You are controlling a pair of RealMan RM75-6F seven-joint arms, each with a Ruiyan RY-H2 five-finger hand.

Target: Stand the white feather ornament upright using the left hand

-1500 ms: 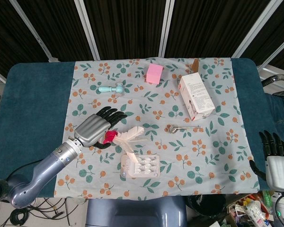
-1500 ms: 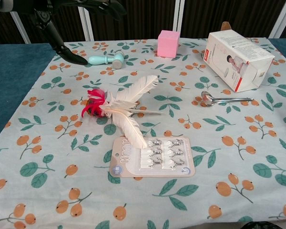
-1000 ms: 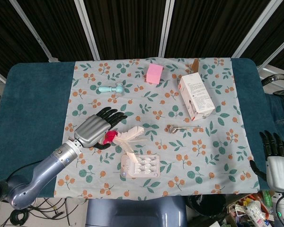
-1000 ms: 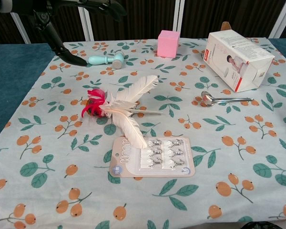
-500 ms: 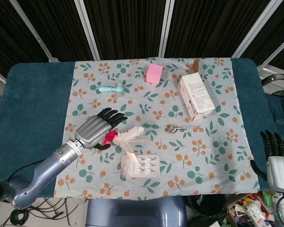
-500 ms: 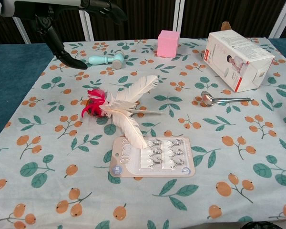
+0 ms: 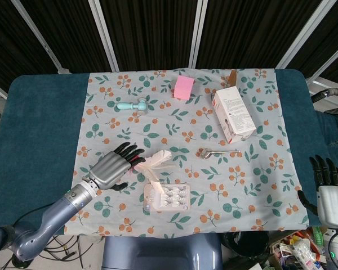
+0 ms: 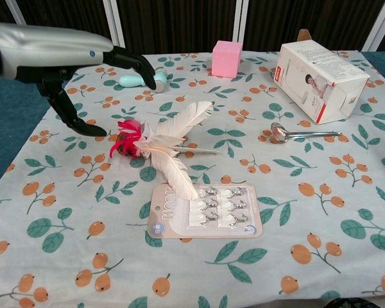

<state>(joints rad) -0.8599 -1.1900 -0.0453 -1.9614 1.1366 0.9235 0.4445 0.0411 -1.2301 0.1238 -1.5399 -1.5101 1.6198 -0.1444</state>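
White feather ornament (image 8: 170, 142) lies flat on the floral tablecloth (image 8: 295, 192), red tuft pointing left, one plume tip overlapping the hook blister pack (image 8: 202, 212) below it. Left hand (image 8: 64, 61) hovers just left of the tuft, fingers spread, holding nothing. Further right sit the pink block (image 8: 226, 58), spoon (image 8: 301, 134) and white box (image 8: 321, 62); right hand (image 7: 328, 188) rests off the table edge, fingers extended, empty.

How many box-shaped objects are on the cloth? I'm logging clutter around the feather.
2. A pink block sits at the far edge of the cloth, and a white carton lies on its side to its right, above the spoon. None looks hidden.
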